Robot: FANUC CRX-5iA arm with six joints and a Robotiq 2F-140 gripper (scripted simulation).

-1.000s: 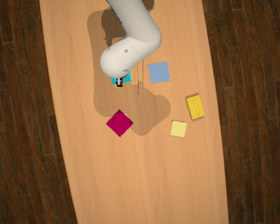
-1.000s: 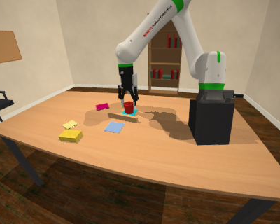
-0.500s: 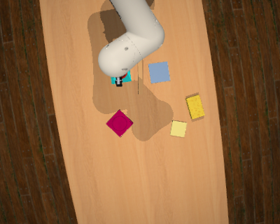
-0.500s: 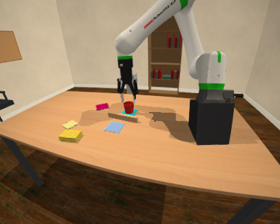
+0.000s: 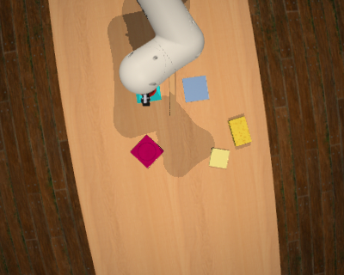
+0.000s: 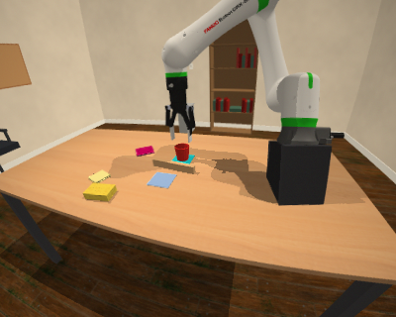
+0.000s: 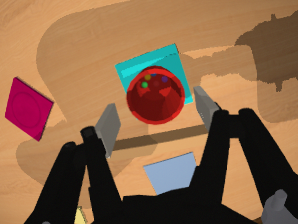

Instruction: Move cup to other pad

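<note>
Right now the claw (image 6: pixel 180 133) hangs above the red cup (image 6: pixel 181 151), clear of it, with its jaws partly spread and nothing between them. In the wrist view the two grey fingertips stand on either side of the cup (image 7: pixel 156 95) but nearer the camera, apart from its rim. The cup stands upright on the teal pad (image 6: pixel 184 158), and several small marbles (image 7: pixel 145 84) of different colours show inside it near the far wall. A low wooden rail (image 6: pixel 173 165) lies on the desk (image 6: pixel 225 218) just in front of the teal pad, and on the other side of the rail sits the pale blue pad (image 6: pixel 161 180), flat and bare. From above, the arm covers most of the cup; only a sliver of red and a corner of the teal pad (image 5: pixel 156 94) show beside the blue pad (image 5: pixel 195 88). A magenta square block (image 5: pixel 147 150) lies farther along the desk, well apart from both pads, with a pale yellow block (image 5: pixel 219 158) and a yellow sponge (image 5: pixel 240 131) near each other toward the desk's edge.
</note>
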